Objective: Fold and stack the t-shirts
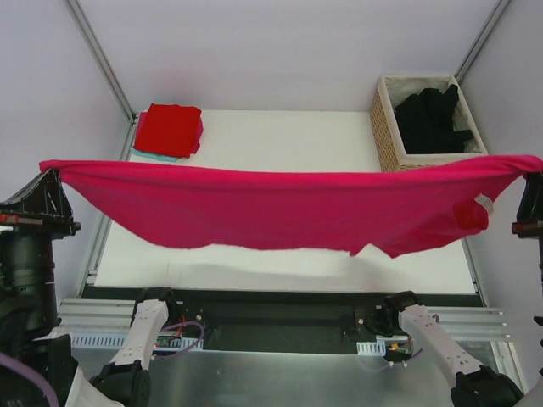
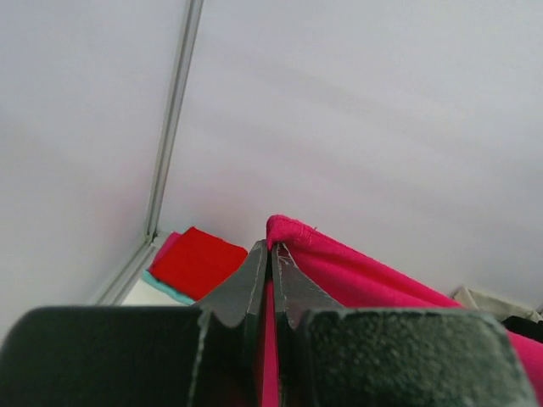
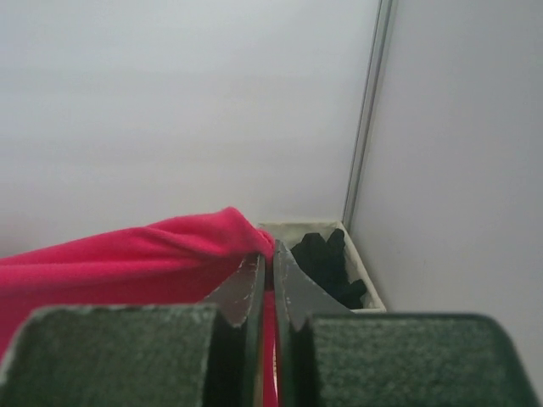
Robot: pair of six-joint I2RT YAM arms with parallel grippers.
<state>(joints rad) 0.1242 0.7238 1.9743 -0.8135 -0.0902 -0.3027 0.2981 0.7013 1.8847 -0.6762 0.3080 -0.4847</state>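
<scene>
The magenta-pink t-shirt [image 1: 280, 203] hangs stretched in the air across the whole table, sagging in the middle. My left gripper [image 1: 53, 174] is shut on its left corner [image 2: 293, 233] at the far left. My right gripper [image 1: 528, 170] is shut on its right corner [image 3: 237, 229] at the far right. A small white label [image 1: 484, 203] shows near the right end. A folded red t-shirt [image 1: 170, 129] lies on the table's back left; it also shows in the left wrist view [image 2: 195, 261]. Black t-shirts [image 1: 433, 119] fill the basket.
A woven wicker basket [image 1: 383, 127] stands at the back right; it also shows in the right wrist view [image 3: 293, 227]. A turquoise cloth [image 1: 151, 155] peeks from under the red stack. The white table [image 1: 288, 136] is framed by metal posts [image 1: 97, 51] at the back corners.
</scene>
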